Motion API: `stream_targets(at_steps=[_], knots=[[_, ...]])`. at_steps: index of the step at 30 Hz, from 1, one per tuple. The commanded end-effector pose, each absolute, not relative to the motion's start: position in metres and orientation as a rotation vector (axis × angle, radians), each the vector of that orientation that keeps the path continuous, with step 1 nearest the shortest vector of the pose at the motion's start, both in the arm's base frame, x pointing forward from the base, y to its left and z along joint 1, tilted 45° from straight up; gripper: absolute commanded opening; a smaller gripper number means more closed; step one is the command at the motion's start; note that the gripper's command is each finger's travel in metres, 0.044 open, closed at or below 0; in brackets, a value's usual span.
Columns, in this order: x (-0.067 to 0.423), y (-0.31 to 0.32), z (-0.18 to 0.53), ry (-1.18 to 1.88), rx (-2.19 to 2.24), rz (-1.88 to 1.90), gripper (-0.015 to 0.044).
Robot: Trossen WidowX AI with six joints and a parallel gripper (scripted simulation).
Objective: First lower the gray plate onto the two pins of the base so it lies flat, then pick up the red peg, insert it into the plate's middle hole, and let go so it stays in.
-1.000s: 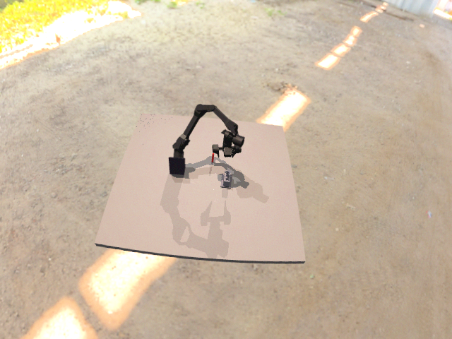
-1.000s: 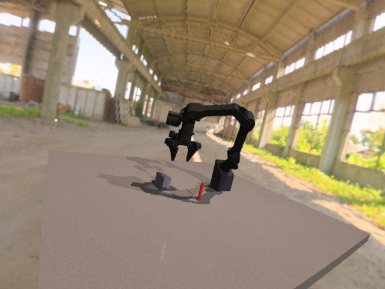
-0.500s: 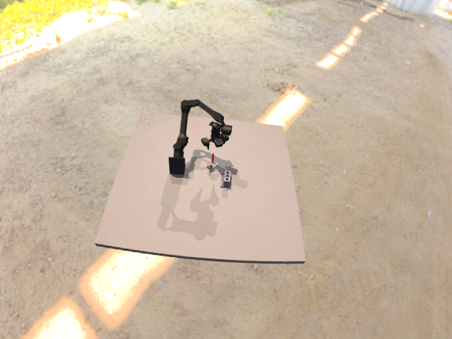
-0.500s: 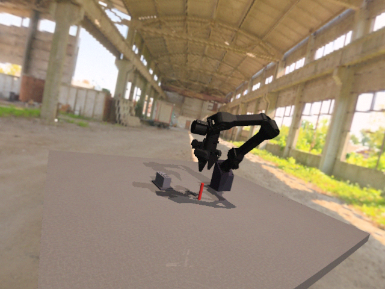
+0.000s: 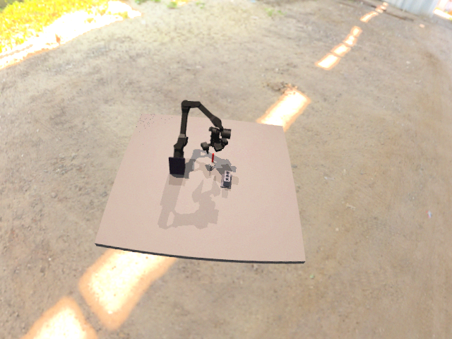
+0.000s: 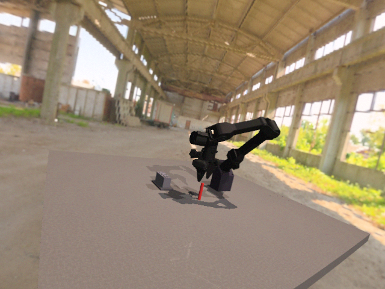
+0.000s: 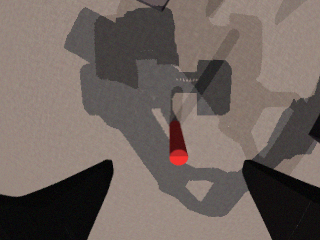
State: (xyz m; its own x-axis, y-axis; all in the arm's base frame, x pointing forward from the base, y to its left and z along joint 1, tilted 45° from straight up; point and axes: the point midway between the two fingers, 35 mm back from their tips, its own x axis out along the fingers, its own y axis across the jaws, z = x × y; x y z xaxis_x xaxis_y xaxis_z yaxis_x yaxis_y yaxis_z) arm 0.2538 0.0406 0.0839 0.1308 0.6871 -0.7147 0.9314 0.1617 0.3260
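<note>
The red peg (image 5: 212, 157) (image 6: 201, 190) (image 7: 176, 139) stands upright on the table, apart from the base. The gray plate (image 5: 228, 176) (image 6: 163, 174) lies flat on top of the dark base (image 5: 225, 186) (image 6: 158, 185), a short way from the peg. My gripper (image 5: 212, 148) (image 6: 203, 176) (image 7: 179, 167) is open and empty. It hangs above the peg, pointing down, and in the wrist view the peg's top shows between the two spread fingers. The plate's holes are too small to make out.
The arm's dark mounting block (image 5: 176, 166) (image 6: 221, 180) stands on the table (image 5: 153, 226) (image 6: 108, 236) close behind the peg. The arm casts broad shadows over the surface around the peg and base.
</note>
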Motion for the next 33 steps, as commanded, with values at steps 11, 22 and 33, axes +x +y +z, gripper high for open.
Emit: stream_targets(at_steps=[11,22,33], knots=[[0.257,0.057,0.067,1.623,1.594,-0.377,0.044],[0.259,0.07,0.055,1.624,1.595,-0.376,0.044],[0.259,0.08,0.046,1.625,1.598,-0.373,0.0414]])
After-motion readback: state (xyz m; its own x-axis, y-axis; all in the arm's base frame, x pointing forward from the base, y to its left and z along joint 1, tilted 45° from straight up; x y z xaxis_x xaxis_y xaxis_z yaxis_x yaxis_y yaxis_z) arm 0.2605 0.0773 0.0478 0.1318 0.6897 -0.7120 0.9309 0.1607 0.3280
